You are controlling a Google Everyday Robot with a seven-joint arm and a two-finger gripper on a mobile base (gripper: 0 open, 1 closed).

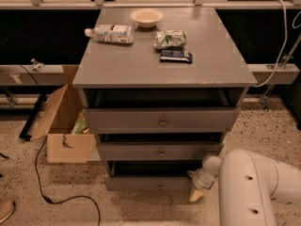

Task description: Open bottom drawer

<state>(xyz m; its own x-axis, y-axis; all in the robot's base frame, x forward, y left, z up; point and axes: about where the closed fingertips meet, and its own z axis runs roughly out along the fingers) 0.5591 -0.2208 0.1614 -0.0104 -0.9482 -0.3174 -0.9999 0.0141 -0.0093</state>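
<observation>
While my white arm (256,187) curls in from the lower right, my hand (195,192) hangs low, just beside the right end of the bottom drawer (141,183), the lowest of three grey fronts in the desk (141,72); it is mostly open; whether it is closing, I cannot tell. A dark gap shows above that drawer's front, its small knob (160,186) at centre. Atop the desk lie a bowl (146,18), a toppled bottle (110,33), a green bag (170,39) and a dark packet (176,56). An open cardboard box (63,135) stands on the speckled floor at the desk's left side.
</observation>
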